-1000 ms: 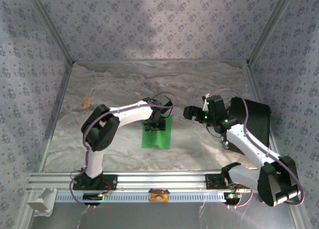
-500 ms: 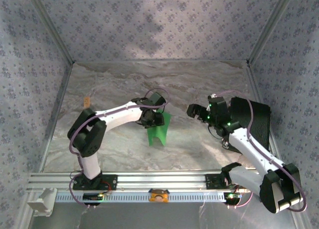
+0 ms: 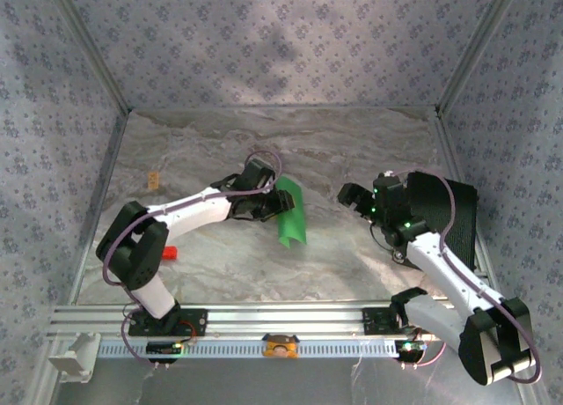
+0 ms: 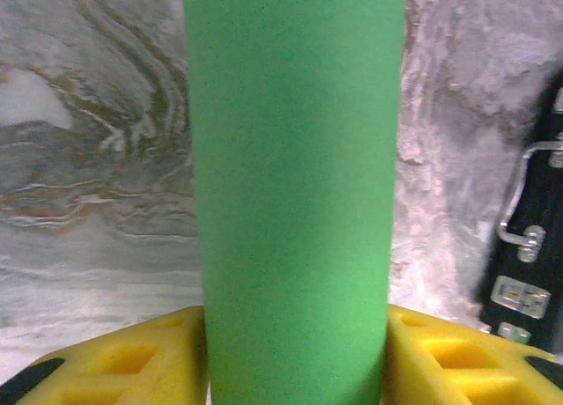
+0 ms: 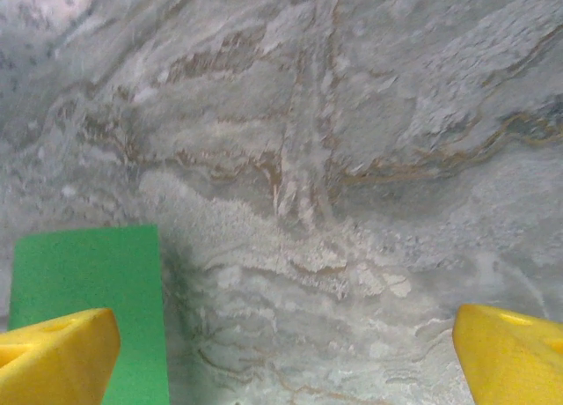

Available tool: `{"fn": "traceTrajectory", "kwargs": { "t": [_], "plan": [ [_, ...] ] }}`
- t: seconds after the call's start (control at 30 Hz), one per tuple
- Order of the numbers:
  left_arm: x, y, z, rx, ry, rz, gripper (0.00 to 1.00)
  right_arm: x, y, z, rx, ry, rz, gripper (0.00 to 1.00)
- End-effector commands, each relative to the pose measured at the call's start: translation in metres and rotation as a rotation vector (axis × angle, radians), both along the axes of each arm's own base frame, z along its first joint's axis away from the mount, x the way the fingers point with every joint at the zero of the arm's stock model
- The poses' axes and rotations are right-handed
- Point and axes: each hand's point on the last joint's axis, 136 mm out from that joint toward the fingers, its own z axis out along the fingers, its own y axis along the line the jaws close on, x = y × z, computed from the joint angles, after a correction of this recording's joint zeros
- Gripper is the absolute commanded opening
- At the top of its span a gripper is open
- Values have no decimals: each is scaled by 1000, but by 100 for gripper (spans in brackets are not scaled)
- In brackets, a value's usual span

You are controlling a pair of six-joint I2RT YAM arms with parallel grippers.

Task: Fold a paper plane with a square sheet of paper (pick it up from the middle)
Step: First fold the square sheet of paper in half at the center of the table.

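Top external view: at the far left of the marble-patterned desk lies a small tan piece, too small to name. Nearer to the arm bases, a small red block rests on the desk just beside the elbow of the left arm. This arm reaches across toward the middle of the desk. Its left pincer grips the green sheet of paper from the left side. The sheet is bent into a curved, arch-like shape and stands tilted, with its lower end close to the desk; I cannot tell if that end touches the surface. To the right of the sheet, and apart from it, the right pincer hovers over bare desk and points toward the paper. Behind the right arm, at the right wall, stands a black ribbed object.

Left wrist view: the left pincer is about half closed. Its two yellow fingers press on both sides of the green sheet of paper, which rises between them as a wide rounded band. At the right edge there is a black object with metal fittings.

Right wrist view: the green sheet of paper appears at the lower left, partly behind one yellow finger. The right pincer is spread fully wide and holds nothing; between its fingers is bare desk.
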Motion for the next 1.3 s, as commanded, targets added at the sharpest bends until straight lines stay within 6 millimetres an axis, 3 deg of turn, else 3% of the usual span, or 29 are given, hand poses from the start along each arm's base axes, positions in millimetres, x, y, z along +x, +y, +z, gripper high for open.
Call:
{"fn": "traceTrajectory", "kwargs": {
  "t": [0.0,0.27,0.47,0.73,1.03,1.27],
  "plan": [
    [6,-22,34,-198,-58,-32,49,1,-17,10,34,-61,-112,99],
    [4,-42,33,-365,-30,-47,49,0,-11,11,101,-124,-42,96],
    [4,-48,22,-368,11,-66,49,0,0,13,132,-131,49,97],
    [-2,-43,-2,-303,53,-66,49,2,10,11,154,-120,107,97],
    [-15,-50,-25,-255,99,-135,49,5,19,6,175,-92,141,97],
    [-14,-30,-54,-169,143,-71,50,7,23,3,180,-66,157,97]
  ]
}}
